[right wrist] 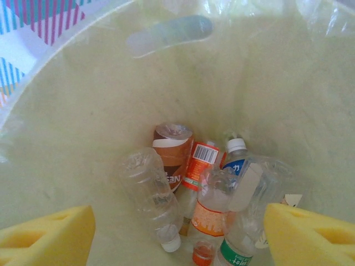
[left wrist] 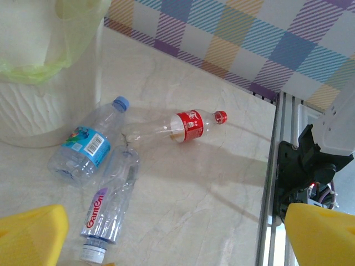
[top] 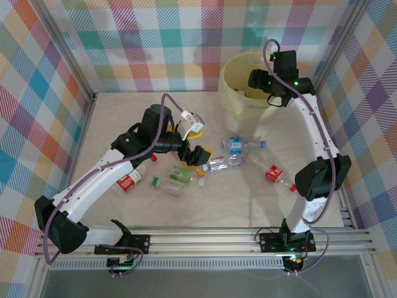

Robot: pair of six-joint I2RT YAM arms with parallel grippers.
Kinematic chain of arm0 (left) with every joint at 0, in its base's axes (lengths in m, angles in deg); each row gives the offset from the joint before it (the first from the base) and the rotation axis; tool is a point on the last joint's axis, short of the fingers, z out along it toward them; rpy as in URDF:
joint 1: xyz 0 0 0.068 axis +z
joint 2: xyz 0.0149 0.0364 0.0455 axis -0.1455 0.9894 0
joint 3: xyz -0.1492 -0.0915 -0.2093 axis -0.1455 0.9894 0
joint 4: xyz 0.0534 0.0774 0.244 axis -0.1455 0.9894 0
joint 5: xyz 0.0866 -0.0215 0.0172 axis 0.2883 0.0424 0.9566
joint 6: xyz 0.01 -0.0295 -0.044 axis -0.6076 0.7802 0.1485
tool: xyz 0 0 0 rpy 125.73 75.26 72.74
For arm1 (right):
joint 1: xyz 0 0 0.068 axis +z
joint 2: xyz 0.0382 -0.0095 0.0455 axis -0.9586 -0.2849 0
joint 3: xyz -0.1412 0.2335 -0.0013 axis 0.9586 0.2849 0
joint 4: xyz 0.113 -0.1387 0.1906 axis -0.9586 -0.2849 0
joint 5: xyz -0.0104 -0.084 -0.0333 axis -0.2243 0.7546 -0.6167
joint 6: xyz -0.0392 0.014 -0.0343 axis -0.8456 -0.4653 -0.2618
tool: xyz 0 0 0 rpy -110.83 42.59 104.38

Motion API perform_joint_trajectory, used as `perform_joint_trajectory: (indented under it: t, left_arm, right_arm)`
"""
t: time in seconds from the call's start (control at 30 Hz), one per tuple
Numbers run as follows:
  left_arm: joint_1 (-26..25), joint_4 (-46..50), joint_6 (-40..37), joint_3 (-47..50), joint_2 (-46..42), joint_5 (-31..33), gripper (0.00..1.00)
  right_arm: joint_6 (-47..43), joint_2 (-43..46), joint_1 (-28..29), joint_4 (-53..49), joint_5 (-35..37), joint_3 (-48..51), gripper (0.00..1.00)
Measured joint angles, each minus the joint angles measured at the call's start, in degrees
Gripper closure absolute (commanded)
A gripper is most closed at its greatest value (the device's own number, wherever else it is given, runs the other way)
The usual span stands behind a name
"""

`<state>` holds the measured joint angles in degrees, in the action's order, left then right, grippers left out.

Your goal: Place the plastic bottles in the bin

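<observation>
Bottles are seen in two places: several lie heaped at the bottom of the bin [right wrist: 83, 111], and more are scattered on the table [top: 236, 205] between the arms.

Inside the bin, a brown-label bottle [right wrist: 172, 152], an orange-label bottle [right wrist: 201, 159], a white-capped bottle [right wrist: 236, 152] and a crushed clear bottle [right wrist: 147, 194] are packed together, touching. The right gripper [right wrist: 177, 238] is held above them, over the bin's mouth. Its yellow pads [right wrist: 47, 238] are spread wide and nothing is gripped. From above, the bin is seen at the far right corner of the table.

On the table, a blue-label bottle [left wrist: 83, 147] is laid on its side near the bin's wall, with a purple-label bottle [left wrist: 108, 202] lying against it. A red-label bottle [left wrist: 177, 126] is found a little apart from both, its red cap turned toward the rail [left wrist: 272, 166]. The left gripper [left wrist: 172, 238] is held over these bottles with its jaws wide apart and nothing between them.

Beside the left arm, three more are seen from above: a second red-label bottle [top: 127, 182], a green-label bottle [top: 180, 176] and a green-capped bottle [top: 162, 184], the last two close together.
</observation>
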<state>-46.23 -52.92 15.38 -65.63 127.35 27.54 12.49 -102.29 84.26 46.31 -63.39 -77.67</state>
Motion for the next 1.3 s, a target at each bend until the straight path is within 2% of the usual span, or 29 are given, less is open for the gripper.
perform_joint_trajectory:
  t: [0.37,0.7,0.9,1.07,1.3]
  left_arm:
    - [0.0,-0.2,-0.4,0.5,-2.3,0.4,0.00]
    - [0.0,0.6,-2.5,1.0,-3.7,0.9,0.00]
    - [0.0,2.2,-3.9,1.0,-3.9,0.8,0.00]
    - [0.0,3.4,-4.9,1.0,-4.4,0.9,0.00]
    - [0.0,3.4,-5.0,1.0,-5.5,0.8,0.00]
  right_arm:
    - [-5.1,16.6,0.0,7.3,-8.9,12.9,0.16]
    - [-5.1,30.6,0.6,6.6,-14.4,28.0,0.13]
    - [1.1,37.0,4.8,4.8,-13.6,40.6,0.14]
    - [12.5,41.8,9.6,2.8,-9.7,51.4,0.14]
    - [30.1,43.5,18.0,2.8,-0.4,60.6,0.02]
